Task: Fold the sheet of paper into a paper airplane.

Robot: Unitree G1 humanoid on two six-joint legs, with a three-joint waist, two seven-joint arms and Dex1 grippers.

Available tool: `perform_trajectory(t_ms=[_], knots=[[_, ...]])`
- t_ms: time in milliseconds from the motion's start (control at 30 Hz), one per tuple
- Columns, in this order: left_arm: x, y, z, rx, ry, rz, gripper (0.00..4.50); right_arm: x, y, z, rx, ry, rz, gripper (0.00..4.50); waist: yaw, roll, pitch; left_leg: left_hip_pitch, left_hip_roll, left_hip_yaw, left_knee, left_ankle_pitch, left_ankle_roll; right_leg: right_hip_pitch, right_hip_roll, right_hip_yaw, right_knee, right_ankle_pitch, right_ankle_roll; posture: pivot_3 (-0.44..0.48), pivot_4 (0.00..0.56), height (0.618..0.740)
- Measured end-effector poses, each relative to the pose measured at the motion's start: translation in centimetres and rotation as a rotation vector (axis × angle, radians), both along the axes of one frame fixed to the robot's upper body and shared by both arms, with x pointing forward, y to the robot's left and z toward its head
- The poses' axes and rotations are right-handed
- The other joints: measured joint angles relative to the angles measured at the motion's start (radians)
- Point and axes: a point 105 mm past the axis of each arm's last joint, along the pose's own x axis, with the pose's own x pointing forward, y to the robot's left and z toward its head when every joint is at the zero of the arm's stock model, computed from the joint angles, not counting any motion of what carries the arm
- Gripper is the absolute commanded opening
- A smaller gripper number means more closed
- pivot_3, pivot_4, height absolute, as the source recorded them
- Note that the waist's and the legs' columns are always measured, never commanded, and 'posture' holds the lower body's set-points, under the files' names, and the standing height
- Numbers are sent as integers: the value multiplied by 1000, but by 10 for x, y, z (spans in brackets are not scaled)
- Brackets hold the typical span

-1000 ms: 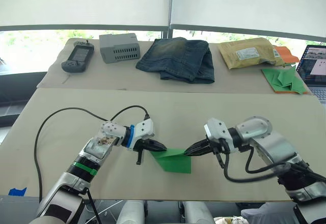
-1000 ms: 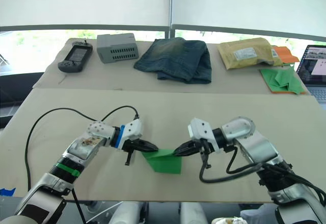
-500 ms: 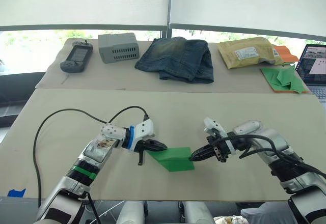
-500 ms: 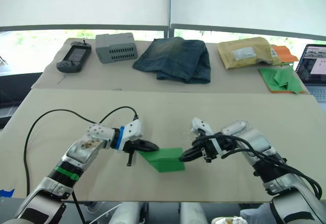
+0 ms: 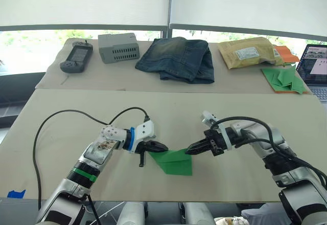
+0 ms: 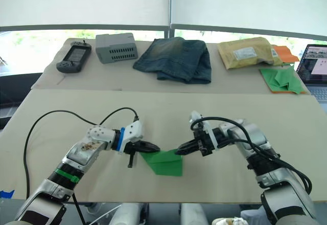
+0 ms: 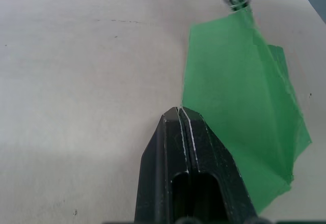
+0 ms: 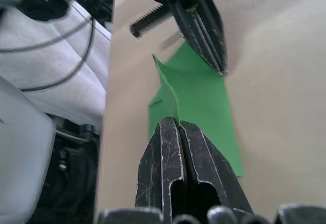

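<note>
Left pincer point(image 5: 162, 147): fingers pressed together, holding down the sheet of paper point(image 5: 175, 161) at its far edge. Right pincer point(image 5: 188, 151): closed on the sheet's raised right corner. Both forearms angle inward, low over the tabletop point(image 5: 168, 110). The partly folded sheet lies between them.

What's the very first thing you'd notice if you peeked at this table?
The bright green sheet of paper, partly folded, lies near the front edge of the tan table. The left gripper holds down the sheet's far edge and the right gripper pinches one corner. On the table's far right lies a heap of green paper darts.
</note>
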Motion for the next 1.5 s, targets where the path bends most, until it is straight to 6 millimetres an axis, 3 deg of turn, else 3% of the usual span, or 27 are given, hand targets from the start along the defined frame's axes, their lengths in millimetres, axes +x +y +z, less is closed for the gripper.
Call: perform_trajectory(t_ms=[100, 400, 700, 867, 1100, 1233, 1500], knots=[[0, 0, 0, -1, 0, 3, 0, 3, 1, -11, -8, 22, -7, 30, -1, 0, 0, 0, 0, 0, 0, 0, 0, 0, 0, 0, 0, 0, -1, 0, 150, 728], [0, -1, -1, -6, -6, 18, 0, 12, 5, -10, -17, 45, -19, 30, -5, 0, 0, 2, 1, 0, 0, 0, 0, 1, 0, 0, 1, 1, -1, 0, 150, 728], [4, -4, 3, -50, 33, 83, 0, 9, 4, -13, -75, 36, 1, 30, -4, 0, -1, 2, 2, 0, 0, 0, 0, 1, 0, 0, 1, 0, 0, 0, 150, 728], [8, -2, 27, -145, 27, 119, 0, 8, 4, -16, -114, 18, 15, 30, -4, 0, -1, 1, 2, -1, 0, 0, 0, 1, 0, 0, 0, 0, 0, 0, 150, 728], [-4, -2, 52, -192, -9, 45, 0, 9, 3, -18, -137, 8, 10, 30, -4, 0, -1, 2, 2, 0, 0, 0, 0, 2, 0, 0, 0, 0, 0, 0, 150, 728], [-14, 0, 44, -130, -5, 3, 0, 10, 3, -20, -146, 6, 5, 30, -4, -1, -1, 3, 2, 0, 0, 0, 0, 3, 0, 0, 0, 0, 1, 0, 150, 728], [-25, -15, 26, -73, 18, -66, 0, 10, 3, -21, -149, 2, 5, 30, -3, -3, -2, 3, 2, 0, 0, 0, 0, 3, 0, 0, 0, 0, 1, 0, 150, 728]])
